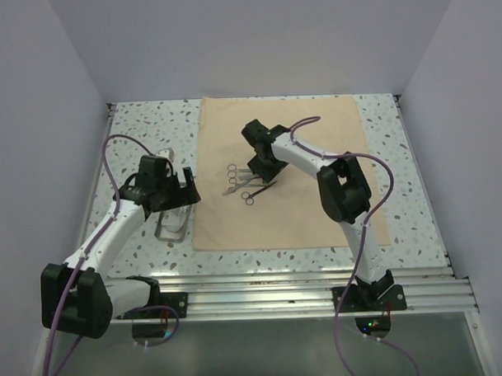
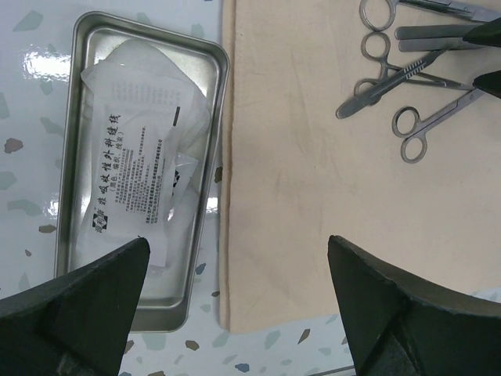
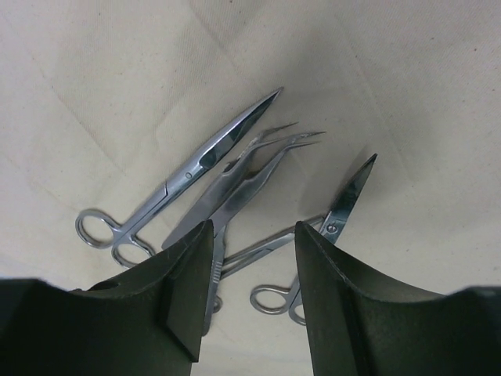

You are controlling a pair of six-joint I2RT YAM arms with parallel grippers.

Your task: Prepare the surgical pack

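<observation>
Looks like the right gripper (image 3: 254, 235) is partly open with nothing in it, straddling the tweezers (image 3: 246, 174) among the scissors (image 3: 196, 166) on the beige cloth (image 1: 269, 224), so I'd drop straight down and pinch only those, while the left gripper (image 2: 239, 243) hangs wide open and empty by the tray (image 2: 72, 157).

White-shelled left arm (image 1: 112, 236) and right arm (image 1: 299, 156) with black joint housings; thin purple cables (image 1: 104, 164) loop alongside. Matte black wedge fingers on left gripper (image 2: 239, 252) and right gripper (image 3: 254, 235).

Plain pale walls (image 1: 254, 39) on three sides; speckled tabletop (image 1: 416, 190); ribbed metal rail (image 1: 263, 291) at near edge.
</observation>
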